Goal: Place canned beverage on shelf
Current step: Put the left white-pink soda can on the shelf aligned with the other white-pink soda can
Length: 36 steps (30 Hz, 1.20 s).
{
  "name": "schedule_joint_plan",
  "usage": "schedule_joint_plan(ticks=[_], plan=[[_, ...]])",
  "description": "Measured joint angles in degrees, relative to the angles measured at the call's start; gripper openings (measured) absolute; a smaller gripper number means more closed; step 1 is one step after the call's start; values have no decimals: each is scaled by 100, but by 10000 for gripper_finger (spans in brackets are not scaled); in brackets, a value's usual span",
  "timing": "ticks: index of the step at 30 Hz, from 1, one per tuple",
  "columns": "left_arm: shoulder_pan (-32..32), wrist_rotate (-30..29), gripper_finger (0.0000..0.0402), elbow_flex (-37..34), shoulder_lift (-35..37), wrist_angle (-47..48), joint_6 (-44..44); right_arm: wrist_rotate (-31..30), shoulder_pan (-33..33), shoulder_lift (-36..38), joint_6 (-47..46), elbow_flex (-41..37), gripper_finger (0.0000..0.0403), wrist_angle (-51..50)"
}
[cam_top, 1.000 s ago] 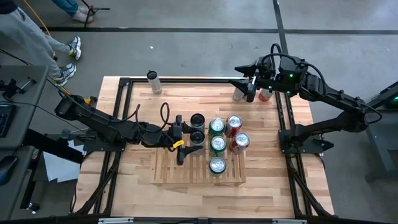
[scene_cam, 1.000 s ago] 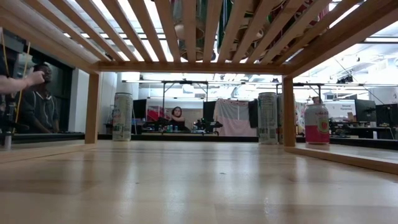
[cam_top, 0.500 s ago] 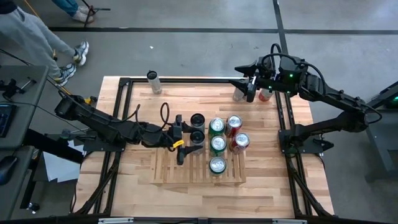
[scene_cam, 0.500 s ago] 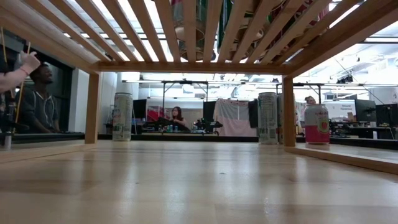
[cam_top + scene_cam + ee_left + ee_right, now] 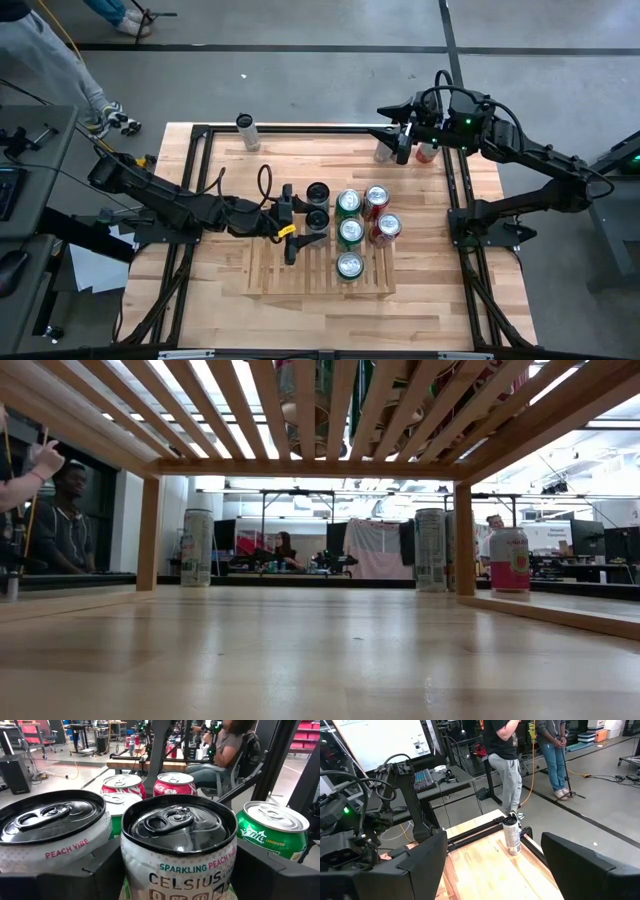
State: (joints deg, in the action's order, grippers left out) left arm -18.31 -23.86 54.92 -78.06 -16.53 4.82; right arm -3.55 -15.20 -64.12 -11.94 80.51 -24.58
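Observation:
The shelf (image 5: pixel 300 275) of light-wood slats lies mid-table. On it stand three green-topped cans (image 5: pixel 350 232), two red ones (image 5: pixel 387 227) and two black-topped cans. My left gripper (image 5: pixel 312 224) reaches in level from the table's left and is shut on the nearer black-topped Celsius can (image 5: pixel 178 827). The other black-topped can (image 5: pixel 50 817) stands right beside it. My right gripper (image 5: pixel 492 875) hangs open and empty high over the far right corner, also seen in the high view (image 5: pixel 398 148). My left gripper pinches the Celsius can's side wall (image 5: pixel 137 870), just below the top rim, between its two fingers (image 5: pixel 102 870), one on each side. They come level from the table's left. The can stands upright, its top level with its neighbour's; its bottom is hidden.
A tall silver can (image 5: pixel 247 130) stands at the table's far left edge. Two more cans (image 5: pixel 427 152) stand below my right arm at the far right. The black frame rails (image 5: pixel 455 200) line the table's sides. People stand and sit in the room beyond.
Both arms have kept still. A person beyond the table's far left corner has taken a step.

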Motion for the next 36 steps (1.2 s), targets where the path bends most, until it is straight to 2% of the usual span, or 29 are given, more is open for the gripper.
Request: schedule_joint_plan(ticks=[13,19,26,36], plan=[[0,2,331,9,2,-25,-4,-7,0,0,0,0,307,0],[0,17,333,9,2,-181,-4,-10,-2,0,0,0,307,0],[2,557,333,7,2,-267,0,-33,-1,0,1,0,307,0],[2,562,333,7,2,-315,-15,-28,-2,0,2,0,307,0]])
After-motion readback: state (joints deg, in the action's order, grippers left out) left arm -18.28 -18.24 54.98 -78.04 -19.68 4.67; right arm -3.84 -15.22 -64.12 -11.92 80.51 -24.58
